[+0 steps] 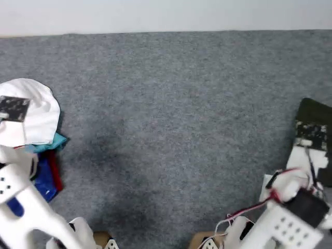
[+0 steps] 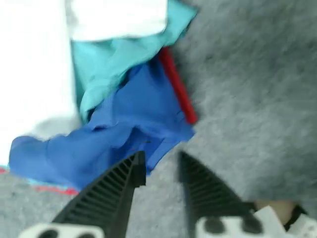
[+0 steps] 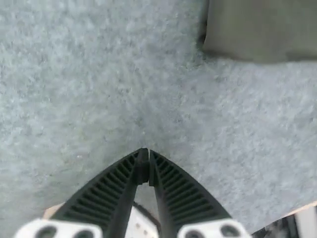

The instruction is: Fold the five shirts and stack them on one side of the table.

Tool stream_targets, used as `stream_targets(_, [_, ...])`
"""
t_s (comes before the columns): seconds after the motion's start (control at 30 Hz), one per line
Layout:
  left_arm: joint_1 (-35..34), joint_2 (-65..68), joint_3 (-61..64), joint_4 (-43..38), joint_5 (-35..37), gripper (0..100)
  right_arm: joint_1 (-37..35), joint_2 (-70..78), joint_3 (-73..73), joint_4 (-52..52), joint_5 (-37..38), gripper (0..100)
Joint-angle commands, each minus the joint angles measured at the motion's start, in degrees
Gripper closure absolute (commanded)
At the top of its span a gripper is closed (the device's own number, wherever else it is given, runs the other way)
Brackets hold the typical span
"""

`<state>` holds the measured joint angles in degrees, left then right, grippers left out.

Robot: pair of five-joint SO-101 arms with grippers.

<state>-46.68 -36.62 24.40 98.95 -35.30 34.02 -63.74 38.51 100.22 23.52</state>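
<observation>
Just ahead of the parted jaws of my left gripper (image 2: 161, 162) lies the blue shirt (image 2: 116, 131), low in the pile (image 1: 32, 116) at the left edge of the table (image 1: 181, 104); my right gripper (image 3: 146, 157), jaws shut, hangs near the dark shirt (image 3: 262, 29) at the right edge.

White-topped shirt pile (image 1: 32, 113) far left — dark shirt (image 1: 316, 111) far right

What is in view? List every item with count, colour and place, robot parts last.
White shirt: one, white, top of the pile, table's left edge.
Teal shirt: one, teal, under the white one.
Blue shirt: one, blue, pile's end nearest the arms.
Red shirt: one, red, edge showing beside the blue.
Dark shirt: one, dark, right edge.
Table cover: one, grey.
Left gripper: one, black fingers apart, by the blue shirt.
Right gripper: one, black fingers shut, over bare cover.
</observation>
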Motion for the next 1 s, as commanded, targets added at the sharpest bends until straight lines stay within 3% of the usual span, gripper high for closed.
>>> stream_targets(0.0, [-7.12, 0.35, -0.31, -0.18, -3.43, 78, -0.31, -1.54, 0.44, 1.1, 5.19, 99.0])
stream_targets(0.17, [-9.58, 0.62, 5.23, -4.22, -5.45, 77, -0.31, -1.8, 0.44, 1.45, 5.98, 99.0])
stream_targets(0.33, [-9.58, 0.62, 15.43, -17.14, -5.36, 77, -0.31, -1.8, 0.44, 1.54, 5.98, 99.0])
stream_targets(0.77, [5.36, 0.62, 30.55, -37.36, 6.42, 76, -0.31, -1.89, 0.26, 1.63, 5.98, 99.0])
stream_targets(0.97, [6.51, 0.62, 35.74, -44.84, 7.47, 77, -0.31, -1.89, 0.0, 1.71, 5.98, 99.0])
